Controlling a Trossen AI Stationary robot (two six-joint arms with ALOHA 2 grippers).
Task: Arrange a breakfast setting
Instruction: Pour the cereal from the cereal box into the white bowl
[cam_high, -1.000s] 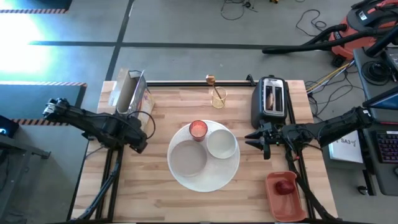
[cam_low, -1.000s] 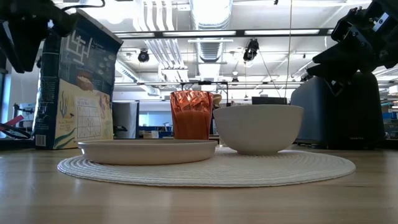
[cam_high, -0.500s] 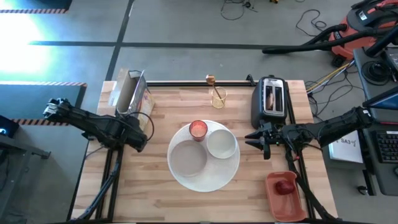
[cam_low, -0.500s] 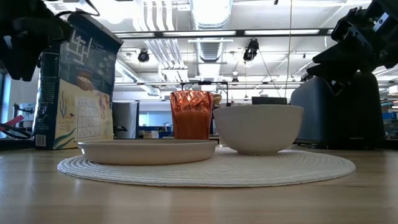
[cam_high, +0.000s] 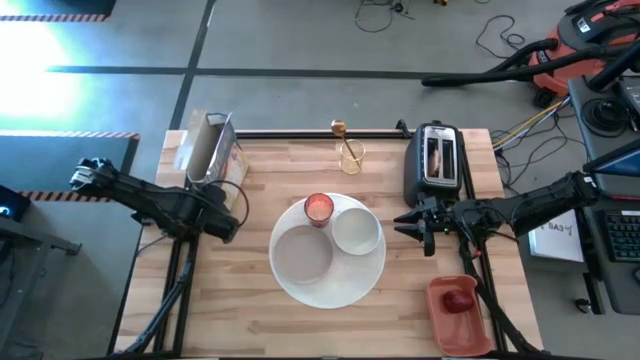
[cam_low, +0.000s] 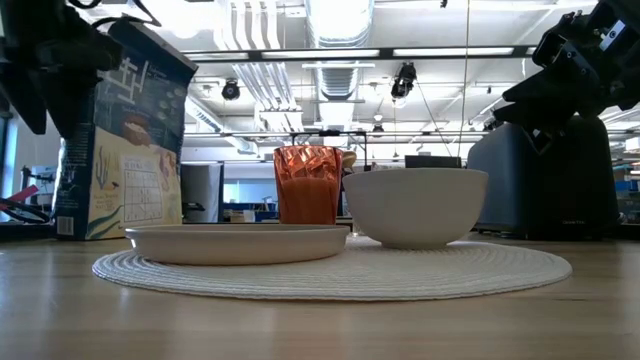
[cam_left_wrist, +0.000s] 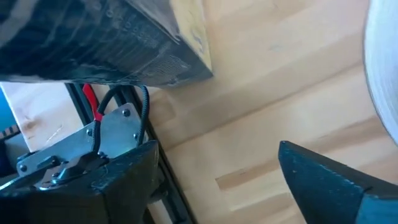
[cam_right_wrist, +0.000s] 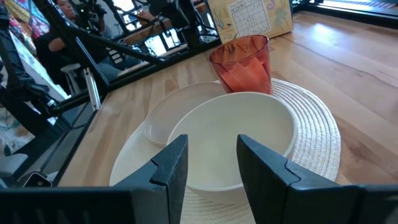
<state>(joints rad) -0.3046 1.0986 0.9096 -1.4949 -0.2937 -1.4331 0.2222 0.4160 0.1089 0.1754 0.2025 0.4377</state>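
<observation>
A round white woven mat (cam_high: 340, 288) lies at mid-table. On it rest a smaller white plate (cam_high: 303, 256), a white bowl (cam_high: 356, 232) and a pink-red cup (cam_high: 318, 208), all upright. A gold spoon (cam_high: 339, 128) stands in a glass (cam_high: 351, 158) at the far edge. Brown toast (cam_high: 437, 158) sits in the toaster's left slot. A small dark-red fruit (cam_high: 458, 299) lies in an orange tray (cam_high: 472, 326). My left gripper (cam_high: 228, 222) is open and empty, near the cereal box (cam_high: 210, 150). My right gripper (cam_high: 412, 226) is open and empty, right of the bowl, pointing at it (cam_right_wrist: 236, 143).
The black toaster (cam_high: 436, 185) stands at the far right, just beyond my right gripper. The cereal box (cam_low: 125, 150) stands upright at the far left. Bare wood lies along the near edge, in front of the mat. A person sits beyond the table in the right wrist view.
My left gripper has shifted a little toward the cereal box; in the low view it now overlaps the box's upper corner. Nothing on the table has moved.
</observation>
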